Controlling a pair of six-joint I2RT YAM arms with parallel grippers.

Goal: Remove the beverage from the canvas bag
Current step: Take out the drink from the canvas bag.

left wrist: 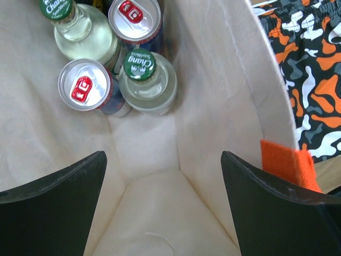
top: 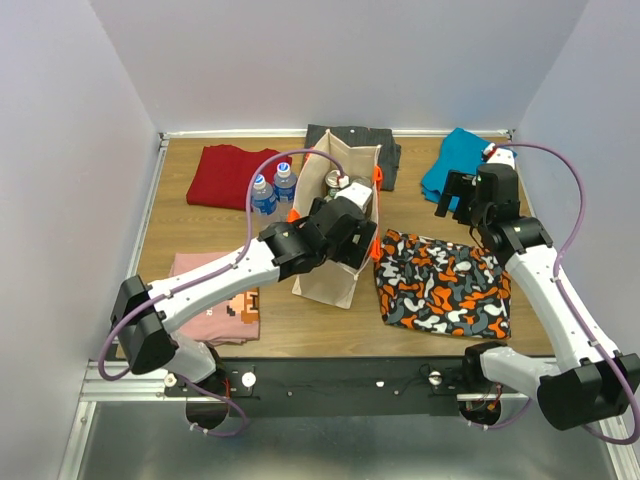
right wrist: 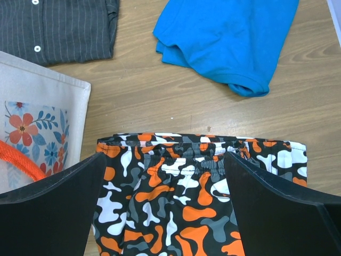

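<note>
The beige canvas bag (top: 325, 278) stands upright mid-table with orange pieces (left wrist: 287, 160) at its rim. Inside, at its far end, stand two cans with red tabs (left wrist: 84, 85) (left wrist: 134, 18) and two clear bottles with green caps (left wrist: 139, 65) (left wrist: 58, 8). My left gripper (left wrist: 163, 176) hangs open in the bag's mouth over the bare near end of its floor, short of the drinks and touching none. My right gripper (right wrist: 165, 181) is open and empty above the camouflage shorts (right wrist: 176, 197), to the right of the bag (right wrist: 37, 117).
Two water bottles (top: 272, 190) stand left of the bag. Folded clothes lie around: a red shirt (top: 228, 175), a pink one (top: 215, 295), a dark striped shirt (right wrist: 58, 26), a blue shirt (right wrist: 229, 37). White walls enclose the table.
</note>
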